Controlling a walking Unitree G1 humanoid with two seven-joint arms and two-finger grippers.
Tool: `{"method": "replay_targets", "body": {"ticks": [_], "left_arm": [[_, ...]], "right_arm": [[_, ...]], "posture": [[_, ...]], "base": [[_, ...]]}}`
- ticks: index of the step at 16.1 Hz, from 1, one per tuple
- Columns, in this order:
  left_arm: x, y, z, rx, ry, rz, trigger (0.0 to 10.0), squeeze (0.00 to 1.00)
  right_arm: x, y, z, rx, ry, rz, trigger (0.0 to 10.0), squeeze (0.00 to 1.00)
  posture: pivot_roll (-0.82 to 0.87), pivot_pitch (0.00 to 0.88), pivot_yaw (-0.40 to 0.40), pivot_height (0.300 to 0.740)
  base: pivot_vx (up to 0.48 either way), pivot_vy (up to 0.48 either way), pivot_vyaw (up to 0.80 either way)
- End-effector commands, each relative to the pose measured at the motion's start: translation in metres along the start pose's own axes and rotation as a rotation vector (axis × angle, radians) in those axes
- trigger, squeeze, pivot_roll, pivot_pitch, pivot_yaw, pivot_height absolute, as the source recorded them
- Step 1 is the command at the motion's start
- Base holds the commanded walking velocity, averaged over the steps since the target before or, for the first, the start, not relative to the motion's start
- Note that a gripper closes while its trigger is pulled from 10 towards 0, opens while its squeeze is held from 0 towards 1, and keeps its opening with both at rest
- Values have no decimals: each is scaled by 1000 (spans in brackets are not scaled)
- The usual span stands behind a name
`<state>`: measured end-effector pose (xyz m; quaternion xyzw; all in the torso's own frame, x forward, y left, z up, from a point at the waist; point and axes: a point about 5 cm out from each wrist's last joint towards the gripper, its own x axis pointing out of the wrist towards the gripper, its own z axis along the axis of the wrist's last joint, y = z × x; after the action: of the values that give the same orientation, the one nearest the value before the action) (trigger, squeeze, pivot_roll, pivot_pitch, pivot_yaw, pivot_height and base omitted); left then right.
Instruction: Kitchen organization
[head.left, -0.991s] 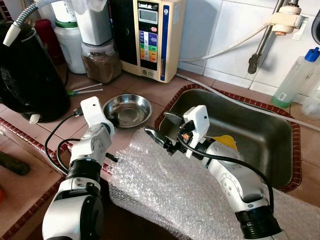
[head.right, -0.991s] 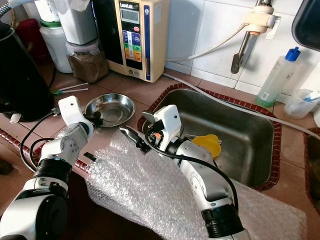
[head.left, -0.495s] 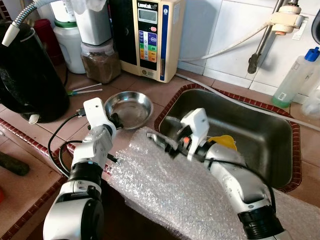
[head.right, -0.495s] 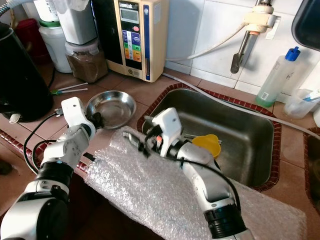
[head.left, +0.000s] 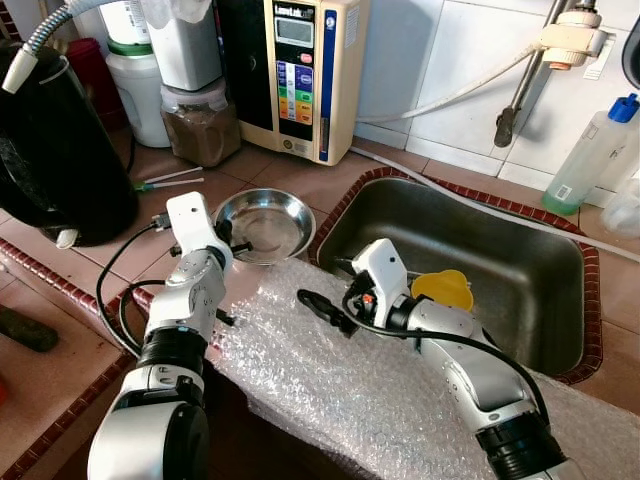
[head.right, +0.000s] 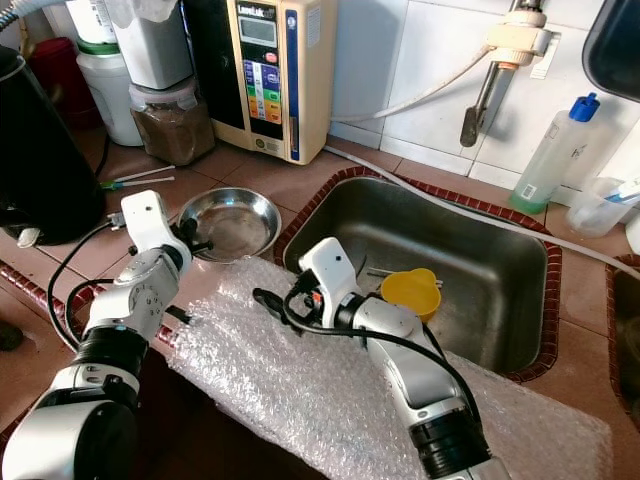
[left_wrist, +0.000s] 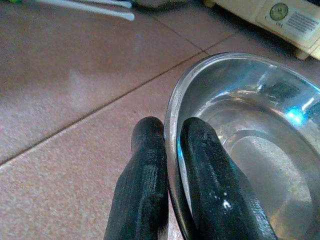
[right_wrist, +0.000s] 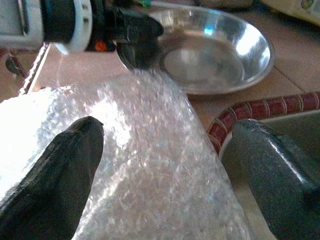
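Two pincers are at work over one sheet of bubble wrap (head.left: 400, 390), which lies nearest the camera, draped across the front edge of the bench (head.left: 60, 300) and running along the near rim of the sink (head.left: 560, 300). The right pincer (head.left: 322, 307) hovers low over the sheet's upper edge with its fingers spread wide and nothing between them — the wrist view shows wrap below and a clear gap. Just beyond, the left pincer (left_wrist: 172, 165) is closed narrow on the near rim of the one steel bowl (head.left: 262, 222), one finger inside the lip and one outside; the bowl sits on the tiles beside the sink's left corner, touching or nearly touching the wrap's far edge.

By my reading, the step in hand is handling the bowl, probably moving it clear of or onto the wrap. The next move would call for a steady lift by the rim without tipping, and the right pincer staying out of the way.

Farther back: one yellow cup (head.left: 443, 289) in the sink, one black kettle (head.left: 55, 160), one jar of brown powder (head.left: 203, 120), one water purifier (head.left: 295, 75), one spray bottle (head.left: 590, 150).
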<state>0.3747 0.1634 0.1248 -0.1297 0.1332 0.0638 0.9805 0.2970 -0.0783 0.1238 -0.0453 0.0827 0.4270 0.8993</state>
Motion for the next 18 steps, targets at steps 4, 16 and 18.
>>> {"method": "replay_targets", "body": {"ticks": [4,16,18], "left_arm": [[-2,2,2,61,-56,7,0,0],[-43,-75,54,98,-630,-442,0,0],[-46,-82,50,117,-630,-482,0,0]], "right_arm": [[2,-5,4,-19,-12,-34,10000,0],[-8,-79,50,350,-398,-572,10000,0],[-8,-80,59,398,-465,-555,10000,0]], "posture": [[49,0,10,740],[47,0,1,740],[44,0,2,740]], "base": [[0,0,0],[0,0,0],[0,0,0]]}}
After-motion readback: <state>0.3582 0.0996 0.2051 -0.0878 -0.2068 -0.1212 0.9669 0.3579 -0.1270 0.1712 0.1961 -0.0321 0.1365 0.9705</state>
